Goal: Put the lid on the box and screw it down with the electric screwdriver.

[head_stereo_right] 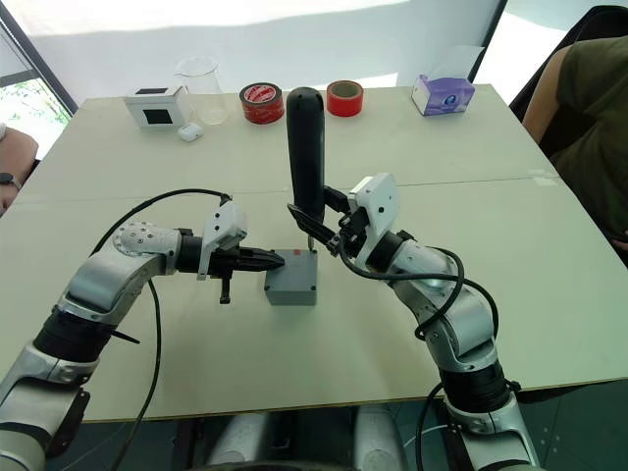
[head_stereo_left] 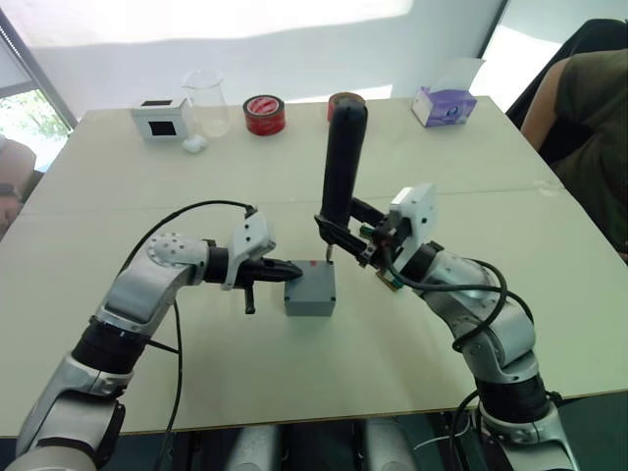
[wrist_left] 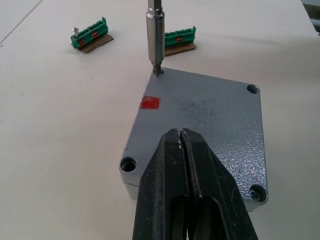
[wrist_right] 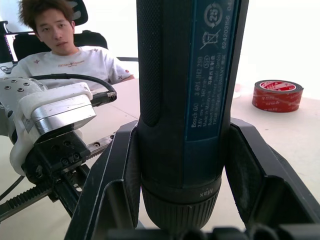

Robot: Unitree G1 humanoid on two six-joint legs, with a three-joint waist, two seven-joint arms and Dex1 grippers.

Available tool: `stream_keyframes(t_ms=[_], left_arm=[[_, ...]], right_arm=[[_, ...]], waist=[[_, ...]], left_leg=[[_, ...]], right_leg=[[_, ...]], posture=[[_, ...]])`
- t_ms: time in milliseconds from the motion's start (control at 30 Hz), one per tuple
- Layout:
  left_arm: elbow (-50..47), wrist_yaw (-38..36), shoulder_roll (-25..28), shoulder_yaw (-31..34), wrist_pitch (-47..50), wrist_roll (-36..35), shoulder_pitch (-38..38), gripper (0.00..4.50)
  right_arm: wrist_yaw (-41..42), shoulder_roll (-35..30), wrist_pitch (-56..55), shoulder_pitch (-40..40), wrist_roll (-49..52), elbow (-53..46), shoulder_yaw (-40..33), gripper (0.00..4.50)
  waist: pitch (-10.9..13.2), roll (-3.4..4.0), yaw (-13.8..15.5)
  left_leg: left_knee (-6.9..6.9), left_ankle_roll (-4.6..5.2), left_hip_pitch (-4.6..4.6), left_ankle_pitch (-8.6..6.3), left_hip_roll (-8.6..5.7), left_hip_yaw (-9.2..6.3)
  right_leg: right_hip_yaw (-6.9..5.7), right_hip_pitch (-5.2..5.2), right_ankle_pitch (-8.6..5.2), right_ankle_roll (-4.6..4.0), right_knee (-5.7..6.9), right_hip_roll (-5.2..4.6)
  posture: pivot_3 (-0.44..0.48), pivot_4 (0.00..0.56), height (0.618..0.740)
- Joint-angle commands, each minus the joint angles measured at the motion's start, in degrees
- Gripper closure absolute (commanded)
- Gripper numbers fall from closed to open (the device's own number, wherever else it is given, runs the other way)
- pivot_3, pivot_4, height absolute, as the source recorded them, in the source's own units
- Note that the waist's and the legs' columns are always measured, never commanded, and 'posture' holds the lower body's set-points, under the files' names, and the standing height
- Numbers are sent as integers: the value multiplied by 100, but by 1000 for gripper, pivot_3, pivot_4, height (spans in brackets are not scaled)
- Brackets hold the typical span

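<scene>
Lid (wrist_left: 200, 125) sits on the box; my right gripper (head_stereo_right: 329, 231) clamps the electric screwdriver (head_stereo_right: 305, 157), which I'd keep upright in the corner hole while my closed left gripper (wrist_left: 187, 150) steadies.

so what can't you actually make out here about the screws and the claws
- Whether a screw sits in the corner hole under the electric screwdriver: in the left wrist view its bit covers that hole on the lid.
- The seam between lid and box: too small in the head views.
- The near lid edge: hidden by the left claw.
- The bit: out of frame in the right wrist view, below the right claw.
</scene>
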Motion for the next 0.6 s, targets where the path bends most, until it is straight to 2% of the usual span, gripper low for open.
stream_keyframes(t_ms=[33, 600], left_arm=[[27, -43, 15, -105, -28, 141, 91, 4500], [174, -116, -133, -213, -198, 312, 64, 4500]], right_arm=[[58, -63, -109, 32, -127, -39, -40, 2734], [115, -158, -54, 97, -205, 115, -164, 2734]], waist=[[-1, 0, 0], [-6, -1, 7]], left_leg=[[0, 0, 1, 0, 0, 0], [1, 1, 10, -1, 0, -1]], right_leg=[[0, 0, 0, 0, 0, 0], [0, 13, 0, 0, 0, 0]], posture=[[0, 150, 740], [0, 150, 740]])
